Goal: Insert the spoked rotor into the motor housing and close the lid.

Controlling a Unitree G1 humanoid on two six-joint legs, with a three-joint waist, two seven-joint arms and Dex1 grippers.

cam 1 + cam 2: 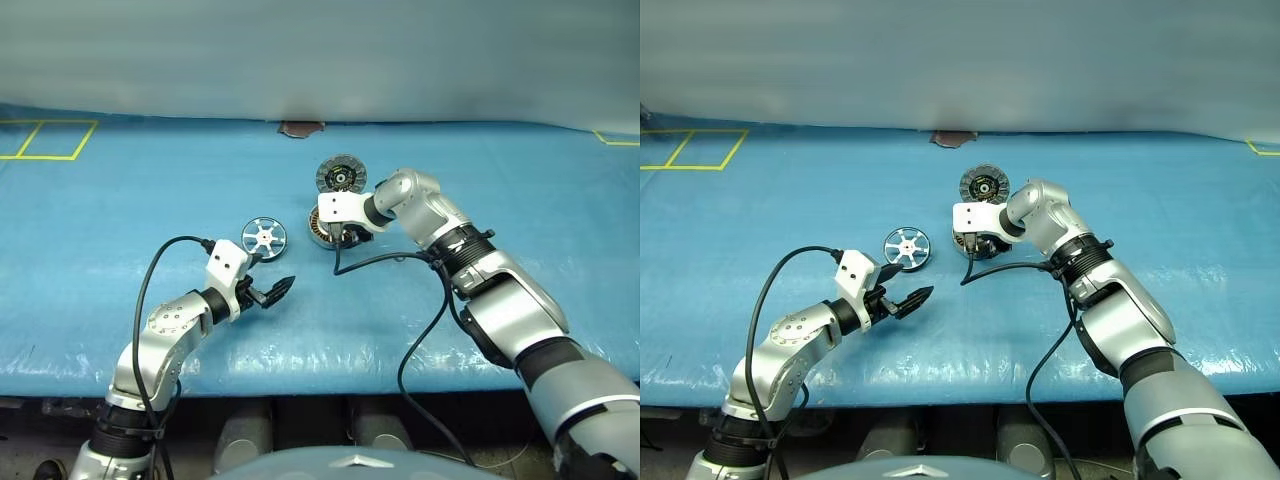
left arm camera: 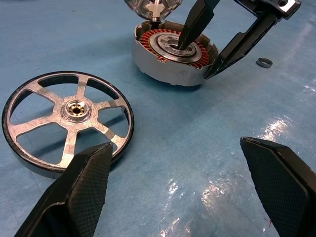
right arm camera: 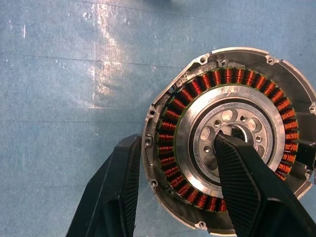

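Copper windings face straight up in the motor housing [image 3: 229, 143], which lies flat on the blue table [image 1: 520, 190] with its open side to the ceiling. Its lid [image 1: 341, 174] stands swung back at the far edge, dark inner face showing. The right gripper [image 3: 175, 190] slants steeply down over the housing, one finger in the central hub, the other outside the casing wall, jaws partly apart and straddling that wall. The spoked rotor [image 2: 67, 120] lies flat, well left of the housing. Just before it, the left gripper [image 2: 182, 190] hangs nearly level, spread wide, holding nothing
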